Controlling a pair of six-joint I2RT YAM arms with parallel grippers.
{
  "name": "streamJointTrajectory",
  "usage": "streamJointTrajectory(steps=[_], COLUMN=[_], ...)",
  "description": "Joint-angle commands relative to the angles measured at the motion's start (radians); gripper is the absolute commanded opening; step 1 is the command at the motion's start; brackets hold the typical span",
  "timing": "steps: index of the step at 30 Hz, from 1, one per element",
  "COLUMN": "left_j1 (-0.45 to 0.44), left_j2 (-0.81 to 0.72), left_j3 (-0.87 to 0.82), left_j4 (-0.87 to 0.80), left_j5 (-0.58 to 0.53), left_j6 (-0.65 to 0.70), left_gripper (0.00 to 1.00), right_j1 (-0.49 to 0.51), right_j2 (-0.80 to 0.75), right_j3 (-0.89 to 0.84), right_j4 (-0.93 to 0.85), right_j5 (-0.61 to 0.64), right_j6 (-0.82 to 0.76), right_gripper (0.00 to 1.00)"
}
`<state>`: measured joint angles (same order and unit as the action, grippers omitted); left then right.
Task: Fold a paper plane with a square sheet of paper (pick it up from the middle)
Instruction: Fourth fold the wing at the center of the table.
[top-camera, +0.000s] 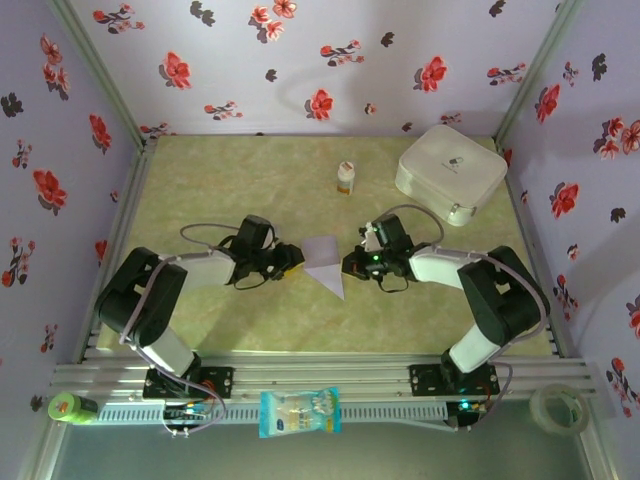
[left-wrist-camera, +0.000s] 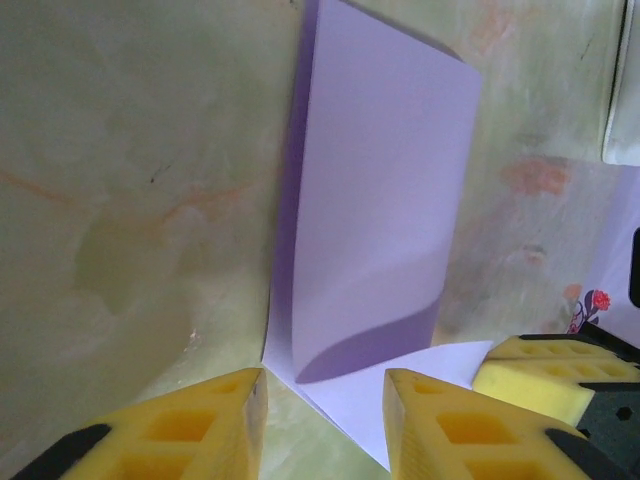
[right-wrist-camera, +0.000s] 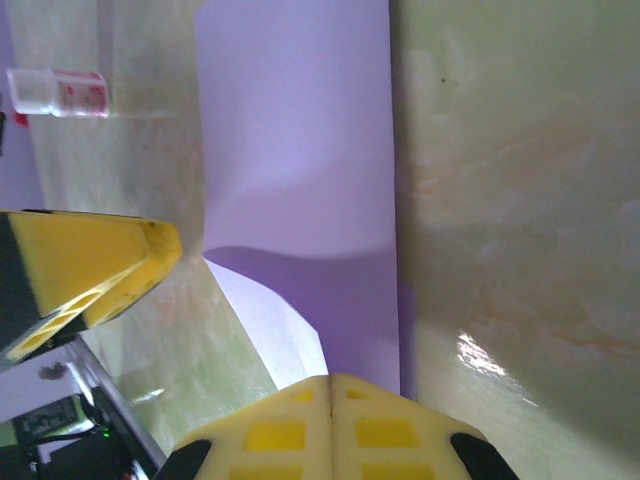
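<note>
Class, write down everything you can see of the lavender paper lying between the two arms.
The paper is thin, plain and pale lavender. It is partly folded: one flap rises and curls over a flat, whiter lower layer. From above it tapers to a point toward the arms. It lies on the green table between both hands. A corner sits inside the open left hand; the shut right hand meets its edge, though whether it pinches the paper is unclear.
</note>
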<state>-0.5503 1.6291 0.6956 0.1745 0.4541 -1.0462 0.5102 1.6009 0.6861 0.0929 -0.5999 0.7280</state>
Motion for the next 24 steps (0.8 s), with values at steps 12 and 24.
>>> streamJointTrajectory(steps=[12,24], left_j1=[0.015,0.018], left_j2=[0.099,0.143], left_j3=[0.034,0.070], left_j4=[0.194,0.215], left_j5=[0.091,0.096], left_j6=[-0.096,-0.109], left_gripper=[0.38,0.32], right_j1=[-0.031,-0.043], right_j2=[-0.024,-0.025], right_j3=[-0.048,-0.071], right_j4=[0.109,0.119], right_j5=[-0.059,-0.078], right_j6=[0.051,0.041], right_gripper=[0.04,0.04])
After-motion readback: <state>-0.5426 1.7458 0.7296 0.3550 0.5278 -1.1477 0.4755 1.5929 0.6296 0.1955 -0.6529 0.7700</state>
